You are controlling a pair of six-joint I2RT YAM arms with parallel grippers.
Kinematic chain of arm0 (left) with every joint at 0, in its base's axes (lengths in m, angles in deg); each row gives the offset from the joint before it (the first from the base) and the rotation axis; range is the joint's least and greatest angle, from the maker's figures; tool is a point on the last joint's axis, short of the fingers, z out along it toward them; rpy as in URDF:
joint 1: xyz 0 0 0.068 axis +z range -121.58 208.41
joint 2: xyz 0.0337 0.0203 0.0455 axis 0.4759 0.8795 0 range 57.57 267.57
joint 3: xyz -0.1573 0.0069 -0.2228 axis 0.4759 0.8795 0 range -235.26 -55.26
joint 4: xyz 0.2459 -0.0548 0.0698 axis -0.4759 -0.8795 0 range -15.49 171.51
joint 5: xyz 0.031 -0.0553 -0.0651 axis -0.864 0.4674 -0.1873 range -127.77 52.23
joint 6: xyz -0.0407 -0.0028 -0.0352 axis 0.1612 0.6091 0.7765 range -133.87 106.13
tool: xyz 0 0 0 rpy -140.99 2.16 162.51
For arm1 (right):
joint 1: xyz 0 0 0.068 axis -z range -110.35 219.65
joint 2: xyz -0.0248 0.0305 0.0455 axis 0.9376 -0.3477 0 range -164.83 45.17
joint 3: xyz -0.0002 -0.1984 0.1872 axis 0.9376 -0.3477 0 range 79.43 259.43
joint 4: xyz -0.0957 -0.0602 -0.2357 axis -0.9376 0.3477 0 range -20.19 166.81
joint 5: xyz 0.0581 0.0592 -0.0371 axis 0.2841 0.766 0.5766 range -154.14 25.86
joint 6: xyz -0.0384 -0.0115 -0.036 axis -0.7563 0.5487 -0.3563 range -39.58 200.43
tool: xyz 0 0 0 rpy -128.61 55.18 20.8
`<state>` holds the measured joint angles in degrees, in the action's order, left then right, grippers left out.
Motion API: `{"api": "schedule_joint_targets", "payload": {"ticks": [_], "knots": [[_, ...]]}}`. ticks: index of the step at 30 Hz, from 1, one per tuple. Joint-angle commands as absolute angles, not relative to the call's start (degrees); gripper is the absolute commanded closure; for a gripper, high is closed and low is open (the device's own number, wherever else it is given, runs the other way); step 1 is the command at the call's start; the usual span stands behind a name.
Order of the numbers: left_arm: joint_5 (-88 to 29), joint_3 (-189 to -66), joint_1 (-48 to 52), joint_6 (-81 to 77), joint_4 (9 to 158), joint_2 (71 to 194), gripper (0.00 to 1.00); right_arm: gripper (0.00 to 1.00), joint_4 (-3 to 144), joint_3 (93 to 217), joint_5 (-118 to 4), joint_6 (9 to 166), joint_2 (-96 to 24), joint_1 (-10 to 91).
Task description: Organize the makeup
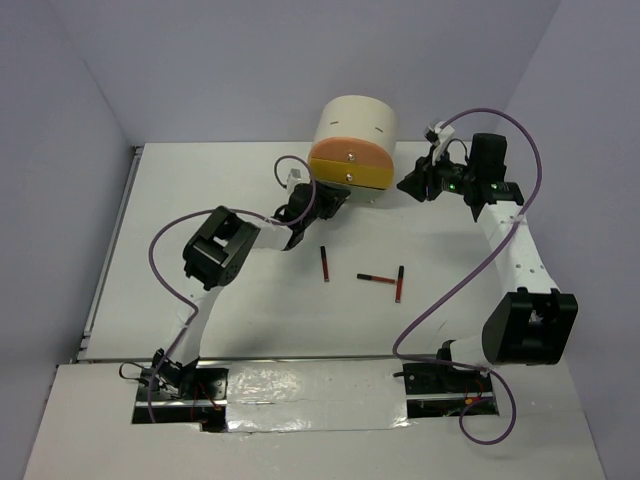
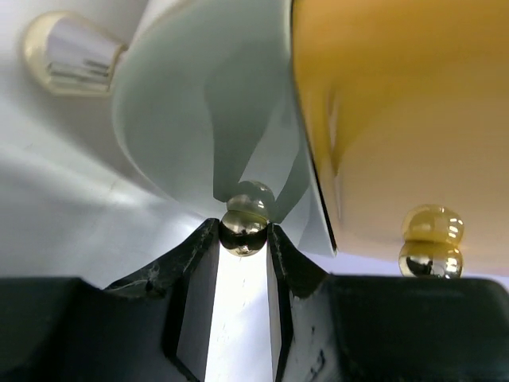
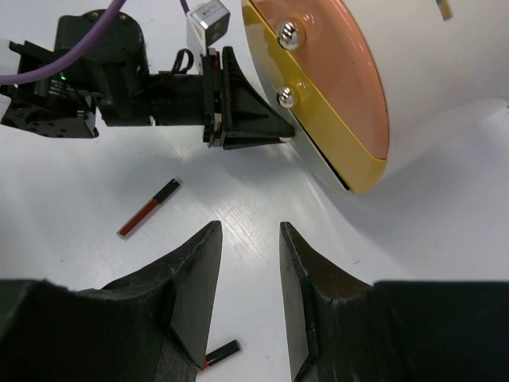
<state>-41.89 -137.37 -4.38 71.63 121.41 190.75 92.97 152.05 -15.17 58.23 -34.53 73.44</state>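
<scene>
As left fingers [image 2: 191, 259] pinch knob [image 2: 243, 229], right fingers [image 3: 191, 274] parted

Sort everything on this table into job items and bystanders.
Job: left makeup stick, middle makeup stick, right makeup stick, cream drawer organiser, and its grey-green-drawer knob, pinched by the left gripper.
Lying about: purple cable, silver tape.

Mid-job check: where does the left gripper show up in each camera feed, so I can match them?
Top external: left gripper, centre, at the front of the cream cylinder.
Left wrist: the gripper at bottom centre, fingers pinching a metal knob.
Right wrist: the gripper at upper centre, a black wedge touching the cylinder's front.
Shared landmark: the yellow drawer, seen in all three views.
</scene>
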Motion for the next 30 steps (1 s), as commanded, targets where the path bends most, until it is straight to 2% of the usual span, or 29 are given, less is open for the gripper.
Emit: {"api": "schedule_joint_targets", "payload": {"ticks": [1, 12, 18, 20, 21, 22, 23, 26, 30], "knots": [[-43.2, -130.8, -4.7, 70.3, 125.1, 185.7, 0.77, 0.58, 92.2, 150.8, -13.6, 57.2, -32.4, 73.9], [-41.6, -117.4, -6.3, 68.1, 132.0, 178.2, 0.79, 0.57, 97.7, 148.4, -11.7, 51.9, -32.1, 73.7], [-41.5, -109.1, -6.9, 64.9, 133.1, 171.5, 0.76, 0.54, 114.4, 148.6, -10.5, 36.6, -33.9, 71.2], [-40.8, -108.5, -7.1, 63.6, 131.7, 169.4, 0.69, 0.47, 116.7, 146.9, -12.2, 33.9, -34.2, 70.0], [-40.4, -108.3, -7.2, 62.3, 129.9, 168.8, 0.59, 0.46, 117.1, 146.0, -14.6, 33.1, -33.9, 67.7], [-40.3, -108.2, -7.3, 61.8, 129.2, 167.7, 0.55, 0.44, 116.7, 145.1, -16.1, 33.3, -33.5, 66.8], [-40.1, -108.1, -7.3, 61.3, 128.6, 167.2, 0.47, 0.42, 115.8, 142.7, -17.7, 33.9, -33.1, 65.9], [-39.9, -107.6, -7.3, 59.7, 127.0, 165.7, 0.34, 0.32, 109.1, 137.7, -24.0, 36.0, -30.7, 62.0], [-39.5, -106.8, -7.3, 58.6, 125.2, 163.0, 0.29, 0.29, 105.2, 133.9, -32.7, 37.5, -29.6, 56.0]]}}
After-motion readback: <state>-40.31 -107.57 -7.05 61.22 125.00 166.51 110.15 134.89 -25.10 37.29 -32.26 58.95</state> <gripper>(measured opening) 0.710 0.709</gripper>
